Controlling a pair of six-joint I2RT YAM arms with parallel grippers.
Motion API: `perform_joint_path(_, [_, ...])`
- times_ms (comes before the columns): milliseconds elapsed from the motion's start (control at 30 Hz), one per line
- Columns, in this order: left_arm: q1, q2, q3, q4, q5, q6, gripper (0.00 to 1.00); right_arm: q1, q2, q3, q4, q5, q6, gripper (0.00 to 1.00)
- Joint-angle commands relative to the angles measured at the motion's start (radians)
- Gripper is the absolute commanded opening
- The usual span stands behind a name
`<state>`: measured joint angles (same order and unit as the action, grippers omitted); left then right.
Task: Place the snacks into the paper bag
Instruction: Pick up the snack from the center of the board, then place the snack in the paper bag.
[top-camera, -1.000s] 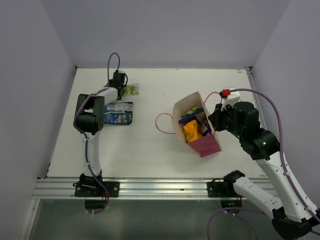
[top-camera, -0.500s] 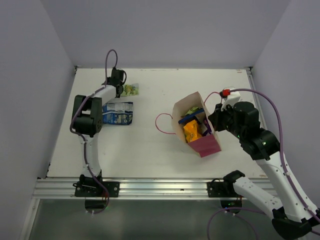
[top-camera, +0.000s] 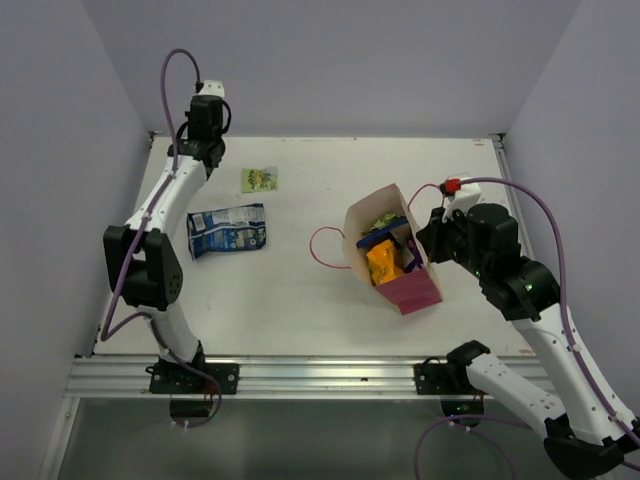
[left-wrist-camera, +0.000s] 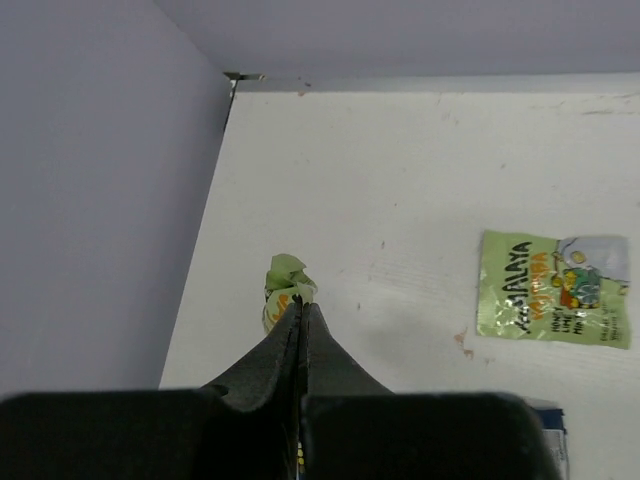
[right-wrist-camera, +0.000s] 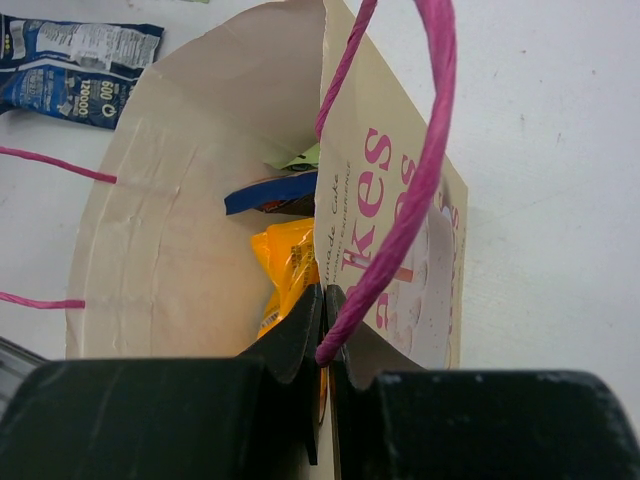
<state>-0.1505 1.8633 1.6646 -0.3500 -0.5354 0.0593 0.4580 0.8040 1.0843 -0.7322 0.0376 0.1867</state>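
My left gripper (left-wrist-camera: 301, 303) is shut on a small green wrapped snack (left-wrist-camera: 284, 283), held above the table near the far left corner; in the top view that gripper (top-camera: 197, 152) is raised. A flat green packet (left-wrist-camera: 553, 302) (top-camera: 259, 179) and a dark blue packet (top-camera: 228, 230) lie on the table. The paper bag (top-camera: 415, 290) stands open at centre right. My right gripper (right-wrist-camera: 325, 300) (top-camera: 425, 240) is shut on the bag's printed right wall (right-wrist-camera: 400, 230), beside its pink cord handle (right-wrist-camera: 420, 160). Inside the bag lie an orange packet (right-wrist-camera: 285, 260), a blue one (right-wrist-camera: 270, 193) and something green.
Purple-grey walls (left-wrist-camera: 100, 200) close in the table on the left, back and right. The bag's other pink cord loop (top-camera: 325, 245) lies on the table to the bag's left. A metal rail (top-camera: 300, 372) runs along the near edge.
My left arm has swung up and back from beside the flat green packet toward the far left corner, its jaws closing on the small green snack. The right arm and bag have not moved.
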Motion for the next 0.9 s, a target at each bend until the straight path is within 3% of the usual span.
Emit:
perform_joint_path(0, [0.009,-0.114,0.034,-0.038,0.110,-0.085,0.00,0.001,-0.009,0.019,0.013,-0.007,0.005,0.05])
perform_joint_path(400, [-0.012,-0.335,0.032,-0.098,0.359,-0.173,0.00,0.001,-0.023,0.022,0.008,-0.001,0.011,0.05])
perform_joint_path(867, [-0.049,-0.509,0.044,-0.176,0.810,-0.269,0.00,0.001,-0.020,0.035,-0.003,0.010,0.013,0.05])
